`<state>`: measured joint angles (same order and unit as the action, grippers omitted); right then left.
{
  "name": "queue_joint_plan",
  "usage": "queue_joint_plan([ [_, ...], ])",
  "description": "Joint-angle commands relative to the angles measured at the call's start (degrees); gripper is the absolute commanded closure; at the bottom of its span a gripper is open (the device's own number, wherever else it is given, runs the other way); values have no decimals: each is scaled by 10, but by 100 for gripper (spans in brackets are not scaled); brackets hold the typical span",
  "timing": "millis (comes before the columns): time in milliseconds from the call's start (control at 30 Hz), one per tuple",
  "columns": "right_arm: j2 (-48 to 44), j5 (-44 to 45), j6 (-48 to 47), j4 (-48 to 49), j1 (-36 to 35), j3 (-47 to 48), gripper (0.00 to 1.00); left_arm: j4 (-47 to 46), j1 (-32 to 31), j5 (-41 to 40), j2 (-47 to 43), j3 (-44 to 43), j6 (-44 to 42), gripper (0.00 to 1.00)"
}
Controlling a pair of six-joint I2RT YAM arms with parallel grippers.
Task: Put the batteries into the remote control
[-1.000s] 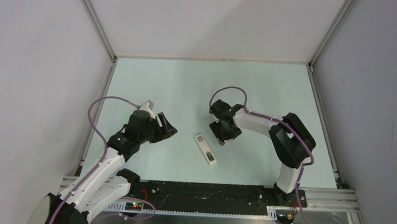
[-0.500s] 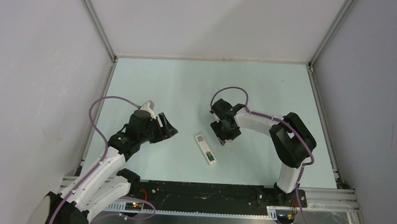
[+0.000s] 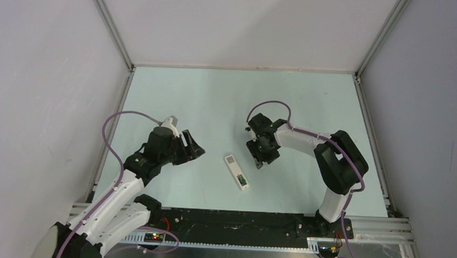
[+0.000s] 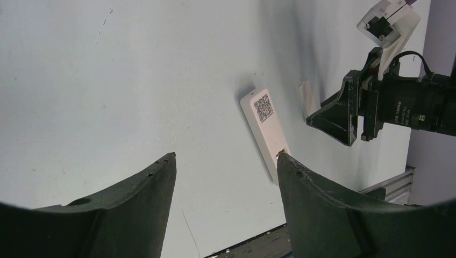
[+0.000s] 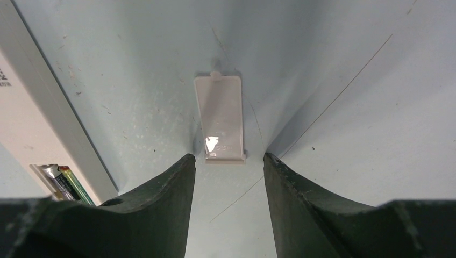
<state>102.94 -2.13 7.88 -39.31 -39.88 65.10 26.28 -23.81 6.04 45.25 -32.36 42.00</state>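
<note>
The right gripper [image 5: 227, 158] hangs low over the table [image 5: 349, 80] with its two fingers apart. Nothing is pinched yet. Right between the fingertips lies the near end of a little white lid [image 5: 220, 113], which I think is the cover for the battery bay. The lid lies flat. Its long way points straight ahead, away from the hand, so one finger stands by each long side.

The remote control [image 5: 32, 118] lies just off to this hand's left, back side up. Its long way slants ahead and off to the left. The bay at its near end is open, and the batteries [image 5: 64, 183] are inside, side by side — one green, one greyish. So the loading looks done, and only the lid is left to go on.

The left gripper [image 4: 226, 156] is on the other side of the remote control, apart from it. Its fingers are wide apart and hold nothing.

The right hand is much nearer the lid — I think it should squeeze the long sides, then carry the lid left to the bay.
</note>
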Motion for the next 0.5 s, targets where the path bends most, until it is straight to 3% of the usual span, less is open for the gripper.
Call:
queue_joint_plan([
  [0, 6, -41, -4, -28, 0, -23, 47, -7, 5, 1, -9, -12, -3, 28],
  [467, 3, 31, 12, 14, -17, -34, 53, -8, 4, 2, -7, -15, -3, 28],
])
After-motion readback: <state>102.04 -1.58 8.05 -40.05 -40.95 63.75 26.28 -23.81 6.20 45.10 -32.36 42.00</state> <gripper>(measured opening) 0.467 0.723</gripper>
